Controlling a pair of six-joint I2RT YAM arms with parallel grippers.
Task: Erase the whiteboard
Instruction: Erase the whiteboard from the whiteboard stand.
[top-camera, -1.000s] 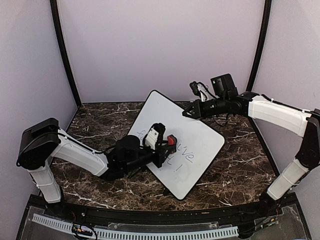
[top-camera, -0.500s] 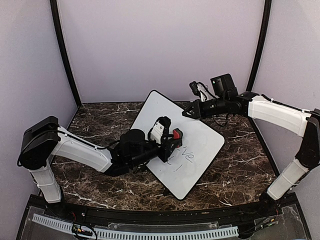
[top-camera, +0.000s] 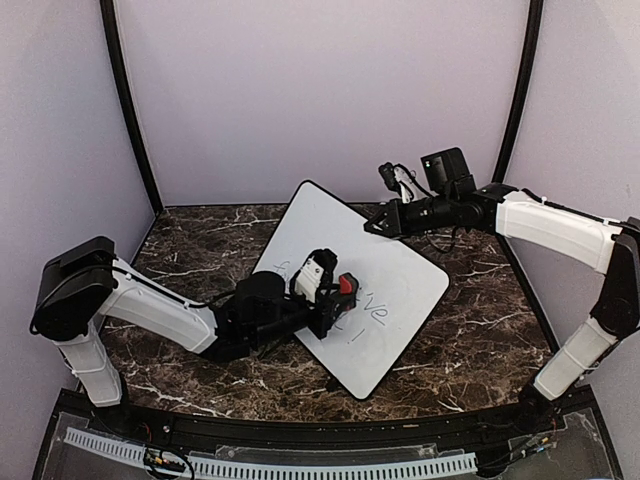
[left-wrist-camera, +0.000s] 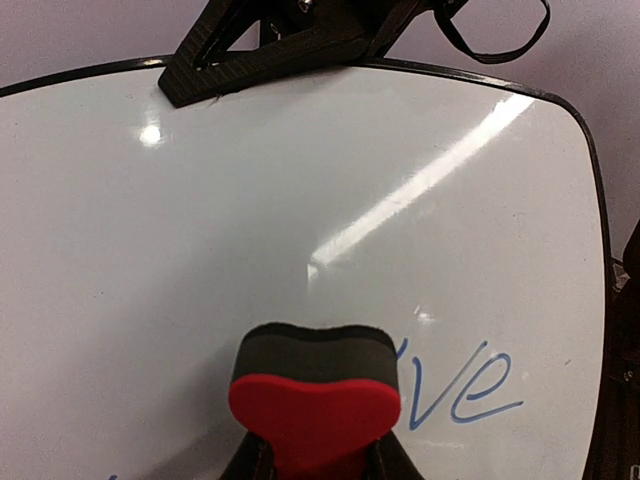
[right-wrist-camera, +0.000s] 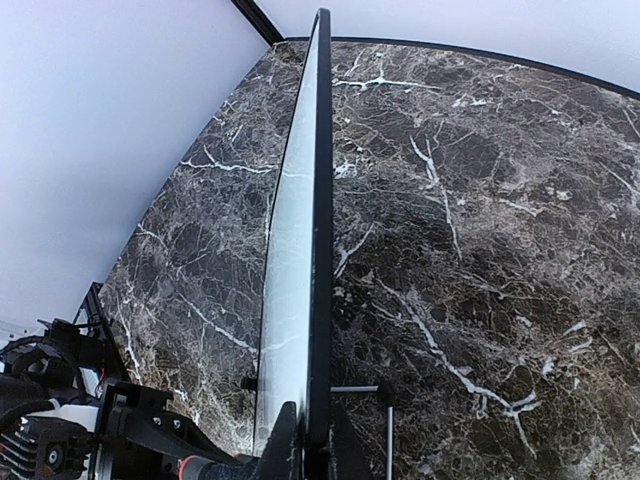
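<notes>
The left gripper (top-camera: 333, 297) is clamped on a red foam eraser block (left-wrist-camera: 314, 398) with dark felt, which touches the large white, black-rimmed whiteboard (top-camera: 320, 225) at mid-table. Blue handwriting (left-wrist-camera: 470, 385) lies at the block's 4 o'clock. The right gripper (top-camera: 372, 226) has its jaws pinched on the board's 1 o'clock rim.

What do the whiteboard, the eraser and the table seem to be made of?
Whiteboard: glossy white surface, likely coated or laminated, since it shows bright light streaks; thin black rim, probably plastic. Eraser: red body with a dark, matte layer that looks like felt or foam. Table: dark brown marble look with white veins, possibly only a printed finish.
</notes>
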